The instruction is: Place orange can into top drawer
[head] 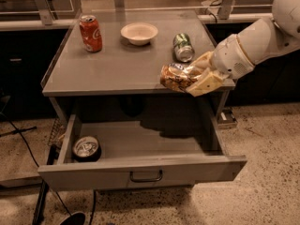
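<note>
The orange can (177, 77), shiny orange and white, lies on its side in my gripper (199, 77). The gripper is shut on it, with cream fingers above and below the can. It hangs in the air over the front right edge of the grey table (122, 69), above the right part of the open top drawer (145, 146). The drawer is pulled out, with a small curved handle (146, 176) on its front panel. My white arm reaches in from the right.
A red cola can (90, 33) stands at the table's back left. A white bowl (139, 33) sits at the back middle. A green can (183, 47) lies on its side beside it. A dark can (86, 148) stands in the drawer's left end.
</note>
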Tool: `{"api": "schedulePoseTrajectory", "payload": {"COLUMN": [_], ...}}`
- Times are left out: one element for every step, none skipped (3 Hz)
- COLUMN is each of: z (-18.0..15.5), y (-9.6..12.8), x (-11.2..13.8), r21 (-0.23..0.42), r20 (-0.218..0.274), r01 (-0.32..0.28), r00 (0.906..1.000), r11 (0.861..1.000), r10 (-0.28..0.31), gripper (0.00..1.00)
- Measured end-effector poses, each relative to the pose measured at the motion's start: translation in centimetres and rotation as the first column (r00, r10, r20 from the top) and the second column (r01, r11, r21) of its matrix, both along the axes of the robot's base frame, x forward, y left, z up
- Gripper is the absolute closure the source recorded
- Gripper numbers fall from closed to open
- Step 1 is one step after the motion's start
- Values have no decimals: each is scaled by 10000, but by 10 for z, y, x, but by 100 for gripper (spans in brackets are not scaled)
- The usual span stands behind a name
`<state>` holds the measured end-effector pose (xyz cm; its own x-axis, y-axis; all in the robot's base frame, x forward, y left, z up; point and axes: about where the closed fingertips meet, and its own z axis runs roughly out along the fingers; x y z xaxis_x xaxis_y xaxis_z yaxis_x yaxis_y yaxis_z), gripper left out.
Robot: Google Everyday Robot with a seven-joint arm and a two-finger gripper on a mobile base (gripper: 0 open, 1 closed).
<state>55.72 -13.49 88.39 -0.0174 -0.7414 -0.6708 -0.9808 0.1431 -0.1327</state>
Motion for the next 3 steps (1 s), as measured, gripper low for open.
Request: {"api": "schedulePoseTrajectory", "payload": {"z": [-13,-14,-15], "y": [3,4,7], "x": [-24,-25,-24], "r21": [177,112,-33], "r20": [-376,-353,-286], "r01": [-618,-692,-793], "r00": [9973,9970,9964], "r11": [9979,9975,9968], "r10": [625,695,792], "gripper": [100,100,100]}}
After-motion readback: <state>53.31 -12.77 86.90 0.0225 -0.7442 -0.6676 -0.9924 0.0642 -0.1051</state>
